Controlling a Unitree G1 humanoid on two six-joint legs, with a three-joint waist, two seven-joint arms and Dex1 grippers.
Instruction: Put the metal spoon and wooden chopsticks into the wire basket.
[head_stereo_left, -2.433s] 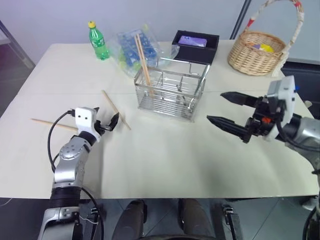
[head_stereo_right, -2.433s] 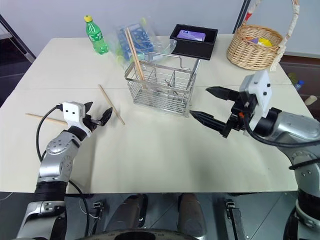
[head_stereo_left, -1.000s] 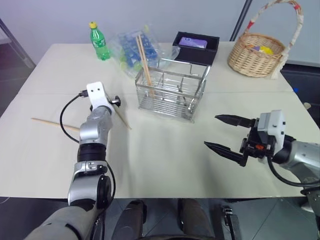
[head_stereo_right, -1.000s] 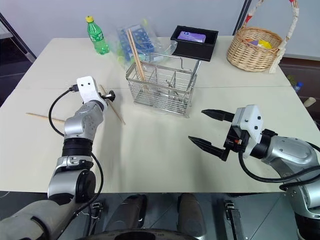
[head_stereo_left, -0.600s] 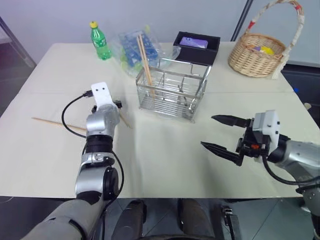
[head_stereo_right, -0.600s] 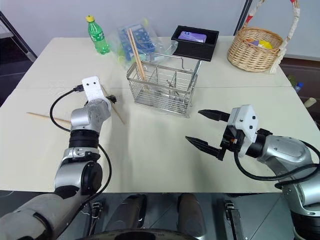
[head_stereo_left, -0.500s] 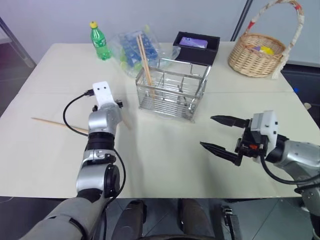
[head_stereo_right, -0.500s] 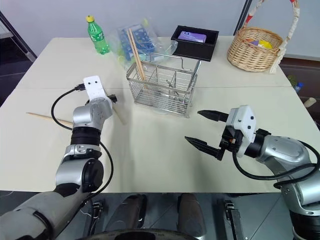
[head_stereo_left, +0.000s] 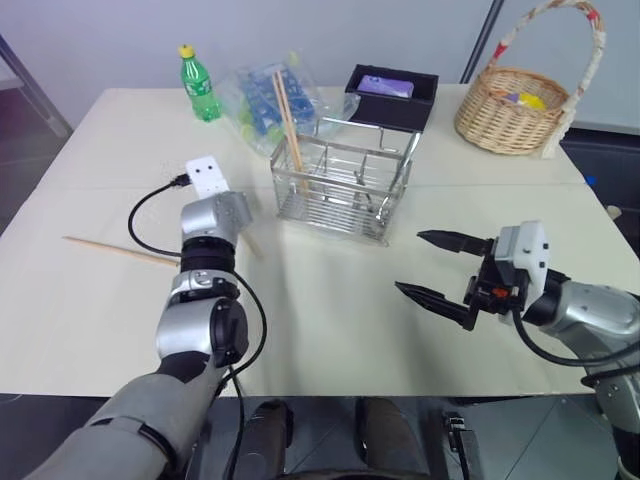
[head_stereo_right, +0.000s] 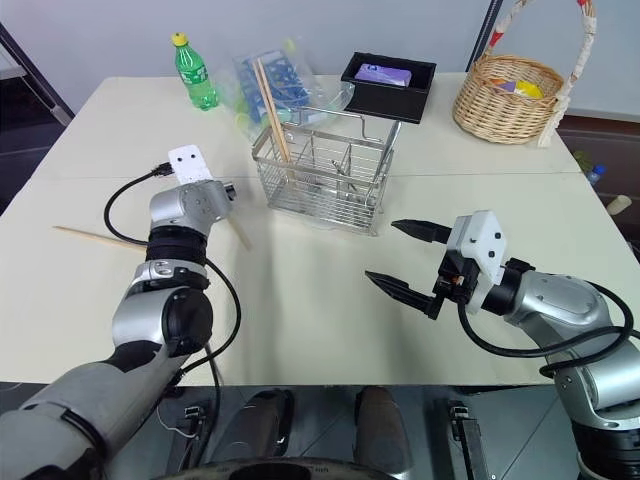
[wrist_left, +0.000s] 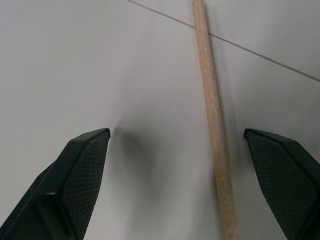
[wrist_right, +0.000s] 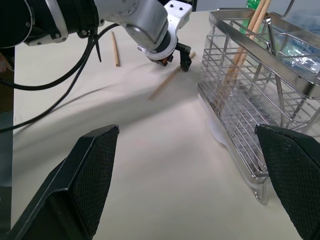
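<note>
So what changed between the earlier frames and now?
The left gripper reached forward over a loose chopstick, straddling it, jaws open, nothing grasped. The right gripper moved lower beside the wire basket, open. Chopsticks and basket stayed put.

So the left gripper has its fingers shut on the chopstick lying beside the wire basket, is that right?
Not quite: the left gripper is open. In the left wrist view its fingers straddle the chopstick without touching it. It does lie beside the wire basket.

One of the wooden chopsticks (wrist_left: 214, 125) lies on the table (head_stereo_left: 330, 330) between the left gripper (wrist_left: 180, 190)'s fingers; the wire basket (wrist_right: 260, 95) stands ahead of the right gripper (head_stereo_left: 437, 272), holding two more sticks.
</note>
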